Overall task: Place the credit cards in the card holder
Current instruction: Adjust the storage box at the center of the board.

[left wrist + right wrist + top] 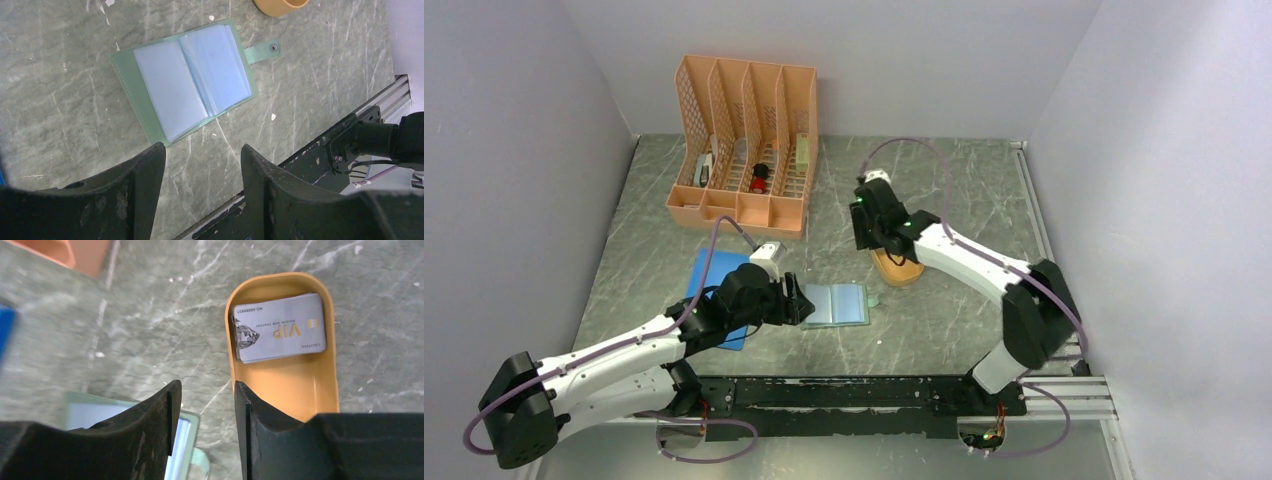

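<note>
So right gripper (205, 390) is hovering spread, empty, credit cards (280, 327) stacked (I think) at the tray (285, 390) 12 o'clock end; left gripper (202, 150), spread too, is facing the opened card holder (185, 80), likely to steady it.

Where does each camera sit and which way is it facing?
Top: above and behind, looking down on the table; left arm and right arm show.
Left wrist: on the left arm, facing down at the open wallet; left gripper at bottom.
Right wrist: on the right arm, facing down at cards in the yellow tray; right gripper at bottom.
Shared: wallet and tray, in all three.
</note>
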`<state>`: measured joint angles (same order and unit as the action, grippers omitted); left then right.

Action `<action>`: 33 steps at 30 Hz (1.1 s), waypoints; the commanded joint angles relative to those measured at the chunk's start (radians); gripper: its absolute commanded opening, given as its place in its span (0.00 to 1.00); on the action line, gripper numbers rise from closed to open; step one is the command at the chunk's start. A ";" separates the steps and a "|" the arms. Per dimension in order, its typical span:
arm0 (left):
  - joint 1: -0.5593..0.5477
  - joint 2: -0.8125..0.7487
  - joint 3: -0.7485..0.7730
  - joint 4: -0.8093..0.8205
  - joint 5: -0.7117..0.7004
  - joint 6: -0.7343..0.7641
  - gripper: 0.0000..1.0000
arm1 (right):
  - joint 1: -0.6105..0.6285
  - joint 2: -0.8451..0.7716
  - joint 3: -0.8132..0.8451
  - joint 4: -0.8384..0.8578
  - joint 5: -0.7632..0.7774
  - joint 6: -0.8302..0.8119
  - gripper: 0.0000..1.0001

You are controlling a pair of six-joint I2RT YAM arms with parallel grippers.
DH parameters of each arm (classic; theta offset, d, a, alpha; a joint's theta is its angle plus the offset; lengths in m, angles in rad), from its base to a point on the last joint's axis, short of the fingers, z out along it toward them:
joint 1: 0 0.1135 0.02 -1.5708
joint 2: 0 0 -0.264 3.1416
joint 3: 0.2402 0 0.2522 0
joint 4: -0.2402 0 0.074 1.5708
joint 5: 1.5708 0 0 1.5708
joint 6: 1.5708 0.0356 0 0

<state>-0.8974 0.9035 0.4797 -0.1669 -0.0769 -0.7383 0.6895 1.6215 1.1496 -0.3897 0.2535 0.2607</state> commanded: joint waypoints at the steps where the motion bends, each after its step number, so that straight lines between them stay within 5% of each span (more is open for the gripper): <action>1: 0.007 0.000 0.011 0.030 0.012 -0.008 0.62 | -0.050 -0.157 -0.074 -0.071 0.077 0.310 0.48; 9: 0.006 0.017 0.009 0.044 0.005 -0.013 0.62 | -0.192 -0.387 -0.374 -0.109 -0.017 0.753 0.64; 20: 0.006 0.018 -0.001 0.054 0.006 -0.025 0.62 | -0.262 -0.264 -0.412 -0.041 -0.057 0.784 0.64; 33: 0.006 0.051 0.005 0.061 0.006 -0.011 0.62 | -0.354 -0.082 -0.264 0.012 -0.102 0.522 0.28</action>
<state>-0.8974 0.9367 0.4797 -0.1452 -0.0772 -0.7559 0.3531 1.4994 0.8009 -0.4126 0.1558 0.8959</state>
